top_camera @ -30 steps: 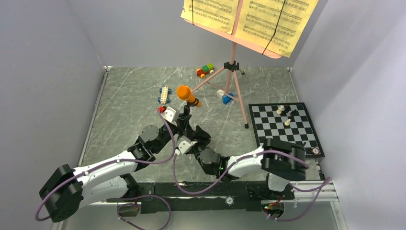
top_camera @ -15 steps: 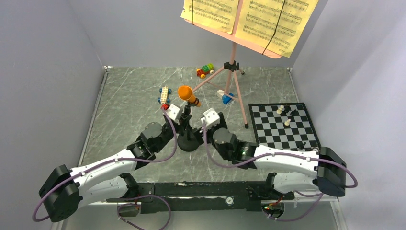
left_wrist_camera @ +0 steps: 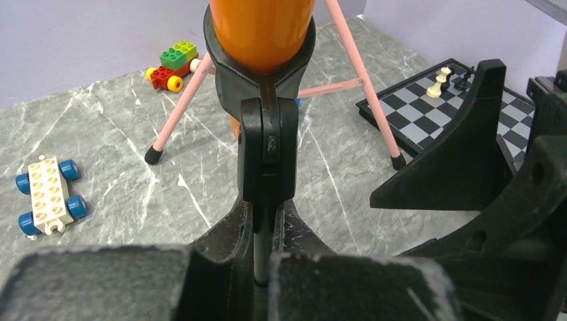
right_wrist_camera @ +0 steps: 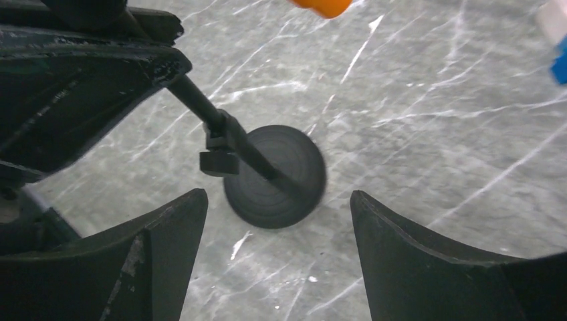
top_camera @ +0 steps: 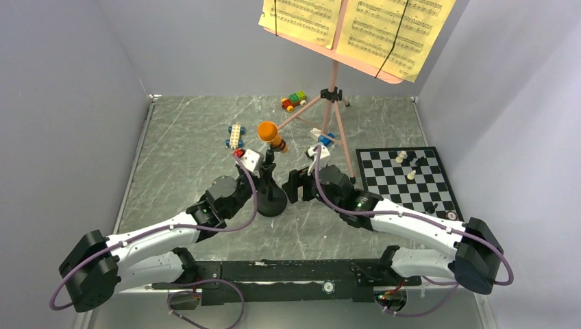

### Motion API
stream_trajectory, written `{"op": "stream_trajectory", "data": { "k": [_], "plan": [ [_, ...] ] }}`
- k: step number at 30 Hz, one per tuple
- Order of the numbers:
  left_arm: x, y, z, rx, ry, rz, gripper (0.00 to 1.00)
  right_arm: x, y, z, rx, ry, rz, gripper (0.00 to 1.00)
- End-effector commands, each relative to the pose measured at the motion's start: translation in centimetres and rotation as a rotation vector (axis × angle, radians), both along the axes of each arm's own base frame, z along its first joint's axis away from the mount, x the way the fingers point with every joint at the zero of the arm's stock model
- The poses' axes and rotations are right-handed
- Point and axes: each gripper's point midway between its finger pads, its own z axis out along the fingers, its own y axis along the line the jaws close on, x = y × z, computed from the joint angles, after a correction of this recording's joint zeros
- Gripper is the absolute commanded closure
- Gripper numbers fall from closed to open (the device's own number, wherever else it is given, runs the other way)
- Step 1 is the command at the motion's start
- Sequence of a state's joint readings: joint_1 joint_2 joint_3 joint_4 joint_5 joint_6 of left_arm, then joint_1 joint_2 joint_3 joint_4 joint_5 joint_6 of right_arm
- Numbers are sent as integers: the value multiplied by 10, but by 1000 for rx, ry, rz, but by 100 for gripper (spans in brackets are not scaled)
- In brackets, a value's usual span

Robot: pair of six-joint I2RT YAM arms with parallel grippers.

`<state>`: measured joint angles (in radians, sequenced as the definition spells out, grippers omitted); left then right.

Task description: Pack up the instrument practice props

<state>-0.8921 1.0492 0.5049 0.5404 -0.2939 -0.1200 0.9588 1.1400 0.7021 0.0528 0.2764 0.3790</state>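
Seen from above, the mic stand stands upright holding the microphone, with the left gripper nearest; the left wrist view shows its jaws pinching the stem, while the right wrist view shows the right gripper spread wide, the stand's base just ahead.

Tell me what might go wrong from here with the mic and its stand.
1. The left gripper holds the mic stand by its thin pole, with the microphone tilted in the clip on top; a lift may tip it or shake the microphone out.
2. The open right gripper hangs near the stand's base, with a leg of the pink music stand and a toy car close by; a swing might knock them.
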Motion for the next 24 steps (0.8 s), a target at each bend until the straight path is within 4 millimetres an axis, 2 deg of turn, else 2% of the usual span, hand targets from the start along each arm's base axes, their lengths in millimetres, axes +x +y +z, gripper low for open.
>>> {"op": "stream_trajectory", "data": {
  "k": [1, 5, 9, 18, 21, 24],
  "plan": [
    [-20, 17, -106, 221, 243, 5, 100, -10, 23, 3, 146, 133, 118, 18],
    [-23, 19, -111, 199, 256, 19, 100, -14, 38, 0, 264, 247, 209, 18],
    [-25, 23, -110, 173, 250, 30, 100, -13, 48, -7, 311, 326, 257, 20],
    [-28, 25, -109, 162, 243, 37, 100, -4, 54, -4, 451, 406, 309, 31],
    [-27, 24, -113, 170, 248, 32, 100, -4, 53, -4, 432, 396, 308, 32],
    [-28, 20, -123, 181, 272, 21, 100, 0, 43, -5, 377, 364, 269, 28]
  ]
}}
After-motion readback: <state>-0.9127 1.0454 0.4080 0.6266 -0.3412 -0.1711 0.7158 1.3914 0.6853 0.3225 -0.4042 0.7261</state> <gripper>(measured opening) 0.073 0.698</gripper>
